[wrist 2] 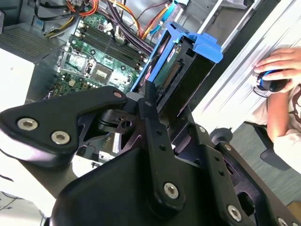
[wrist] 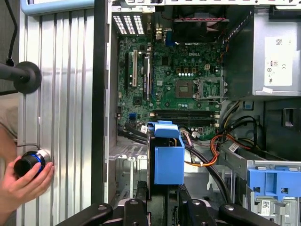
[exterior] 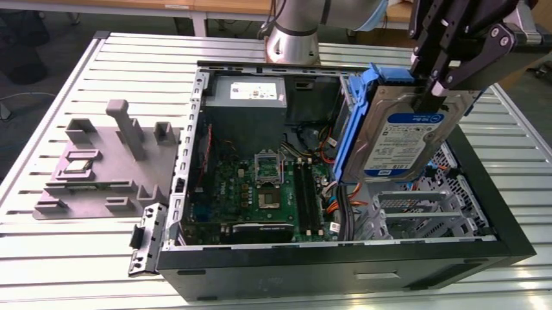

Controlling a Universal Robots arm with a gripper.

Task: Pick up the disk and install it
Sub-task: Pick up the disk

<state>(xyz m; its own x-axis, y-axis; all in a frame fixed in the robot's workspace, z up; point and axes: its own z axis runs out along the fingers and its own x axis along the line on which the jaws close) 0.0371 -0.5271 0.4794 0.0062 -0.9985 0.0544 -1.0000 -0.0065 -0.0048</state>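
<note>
Exterior view: the tool (exterior: 428, 98) hangs over the open computer case (exterior: 345, 266) and pinches the disk (exterior: 399, 139) at its upper edge, one black finger on each flat side. The disk is clear of the case, held nearly upright with a slight tilt. Its blue-and-white label faces the camera and its blue carrier runs along the edge toward the exterior view's left and over the top. It hangs above the metal drive cage (exterior: 415, 208) at the case's side toward the exterior view's right, apart from the cage.

Inside the case the green motherboard (exterior: 258, 187) lies flat, and the grey power supply (exterior: 250, 95) sits at the far end. The case rests on a slatted metal counter (exterior: 52, 258). A grey plastic fixture (exterior: 103, 161) stands on the counter toward the exterior view's left, well apart from the disk.

In the second wrist view the fingers (wrist 2: 151, 110) close on the disk's end, and the carrier's blue tab (wrist 2: 207, 47) juts past them.

In the first wrist view the disk (wrist: 168, 157) shows edge-on just beyond the tool (wrist: 160, 200), over the case's open bay. A bare blue bracket (wrist: 273, 183) sits in the case's corner near the orange and black cables. A person's hand (wrist: 26, 179) rests at the counter's edge, holding a small round black and blue object (wrist: 29, 162).
</note>
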